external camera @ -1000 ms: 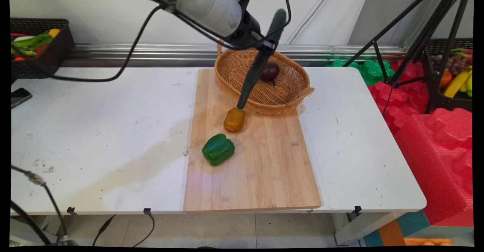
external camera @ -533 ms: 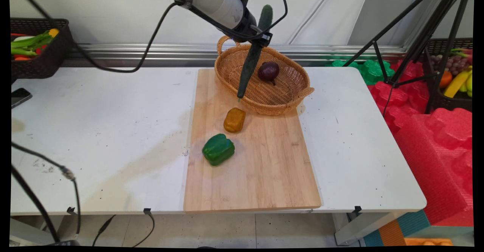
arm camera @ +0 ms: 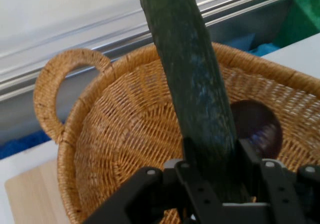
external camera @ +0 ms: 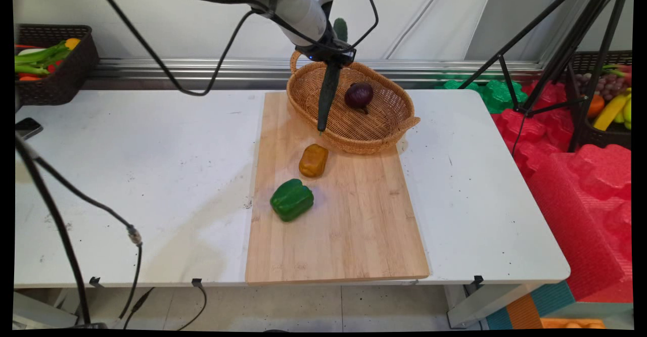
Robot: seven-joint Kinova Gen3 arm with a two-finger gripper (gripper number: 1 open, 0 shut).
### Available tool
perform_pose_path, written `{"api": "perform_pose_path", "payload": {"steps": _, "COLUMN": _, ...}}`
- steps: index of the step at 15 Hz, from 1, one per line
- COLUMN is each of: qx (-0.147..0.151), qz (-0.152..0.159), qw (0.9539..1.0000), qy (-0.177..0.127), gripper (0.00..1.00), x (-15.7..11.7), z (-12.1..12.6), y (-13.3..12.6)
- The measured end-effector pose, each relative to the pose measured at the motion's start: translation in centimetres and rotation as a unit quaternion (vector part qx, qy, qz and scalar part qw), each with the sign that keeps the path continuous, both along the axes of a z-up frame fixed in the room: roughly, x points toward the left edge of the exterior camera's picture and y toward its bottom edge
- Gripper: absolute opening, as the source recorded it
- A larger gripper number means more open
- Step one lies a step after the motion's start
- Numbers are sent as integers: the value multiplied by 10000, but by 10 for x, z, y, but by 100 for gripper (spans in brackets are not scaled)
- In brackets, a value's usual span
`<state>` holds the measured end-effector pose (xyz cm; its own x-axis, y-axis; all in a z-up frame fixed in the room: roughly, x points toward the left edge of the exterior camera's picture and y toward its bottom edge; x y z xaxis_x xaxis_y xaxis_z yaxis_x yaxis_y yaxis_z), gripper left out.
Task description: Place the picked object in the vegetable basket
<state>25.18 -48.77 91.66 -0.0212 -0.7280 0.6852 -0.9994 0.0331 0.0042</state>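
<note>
Above the basket [external camera: 354,107] at the desk's [external camera: 126,165] far side, my fingers [arm camera: 252,156] are clenched on one cucumber [external camera: 327,92], gripped partway along its length. It hangs almost upright, slightly tilted, its lower tip over the basket's near-left rim and its top end poking up behind my gripper [external camera: 333,56]. From my hand view the cucumber [arm camera: 192,94] runs up between the fingers, with the basket's [arm camera: 115,134] weave and one loop handle behind it.

One red onion [external camera: 359,95] lies inside the basket, toward the far right; the weave to its left is bare. The basket sits on the far end of one wooden board [external camera: 343,226], its right handle reaching past the board's right edge. Two peppers lie on the board: an orange pepper [external camera: 313,160] just near the basket's front rim, and a green pepper [external camera: 291,199] near the board's left edge. The board's near third is bare wood, reaching the desk's front edge. Wide bare desk lies left of the board, a narrower strip to its right.
</note>
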Motion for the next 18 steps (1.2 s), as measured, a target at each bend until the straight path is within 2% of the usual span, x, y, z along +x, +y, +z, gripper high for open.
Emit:
{"api": "perform_pose_path", "payload": {"steps": 5, "qx": 200, "qz": 400, "qw": 9989, "qy": 103, "gripper": 0, "x": 3, "z": -16, "y": -13}}
{"api": "perform_pose_path", "payload": {"steps": 10, "qx": 430, "qz": 753, "qw": 9958, "qy": 289, "gripper": 0, "x": 1, "z": -30, "y": -19}}
{"api": "perform_pose_path", "payload": {"steps": 16, "qx": 619, "qz": 920, "qw": 9928, "qy": 443, "gripper": 0, "x": -5, "z": -39, "y": -20}}
{"api": "perform_pose_path", "payload": {"steps": 17, "qx": 647, "qz": 945, "qw": 9923, "qy": 481, "gripper": 100, "x": -6, "z": -40, "y": -19}}
{"api": "perform_pose_path", "payload": {"steps": 18, "qx": 673, "qz": 962, "qw": 9917, "qy": 516, "gripper": 100, "x": -8, "z": -41, "y": -19}}
